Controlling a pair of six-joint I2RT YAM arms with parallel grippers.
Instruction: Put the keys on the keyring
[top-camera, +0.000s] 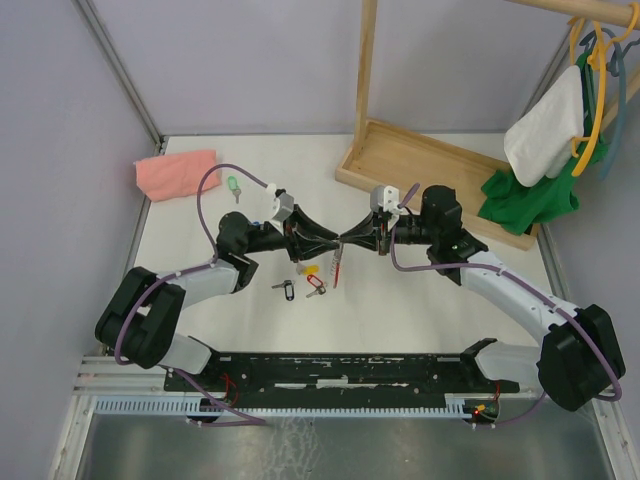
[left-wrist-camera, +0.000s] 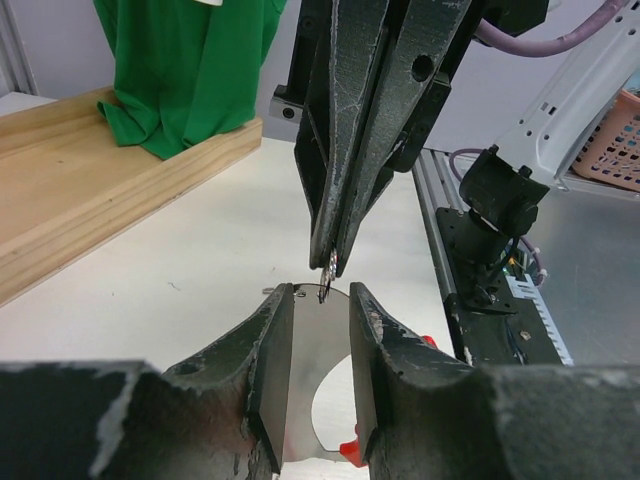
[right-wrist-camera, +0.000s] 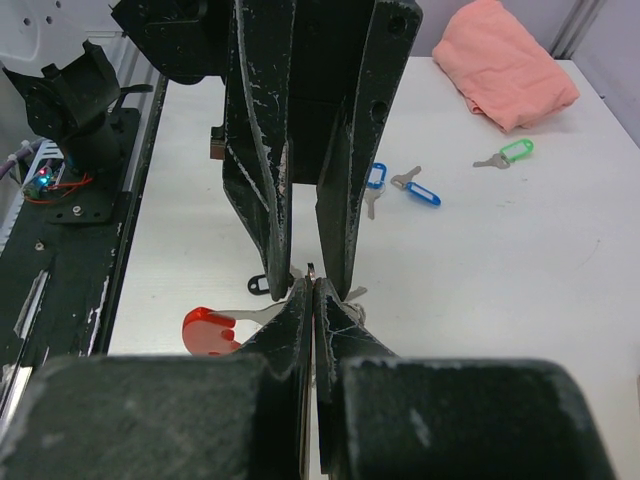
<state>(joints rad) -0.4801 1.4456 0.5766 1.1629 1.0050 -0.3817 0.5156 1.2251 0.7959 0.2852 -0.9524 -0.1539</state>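
Keyring (left-wrist-camera: 318, 360) up off the desk (top-camera: 420, 300), left claw (left-wrist-camera: 320, 295) open around its stiff flat plate, right claw (left-wrist-camera: 328, 264) pinched shut on the thin, likely springy, slippery wire coil, keys (top-camera: 316, 288) loose below.

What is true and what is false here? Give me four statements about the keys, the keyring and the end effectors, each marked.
The right end effector is shut. True.
The keyring lies loose on the table. False: the right end effector holds it between its fingers.
The green-tagged key hangs on the keyring. False: it lies on the table by the pink cloth.
Two blue-tagged keys lie close together on the table. True.
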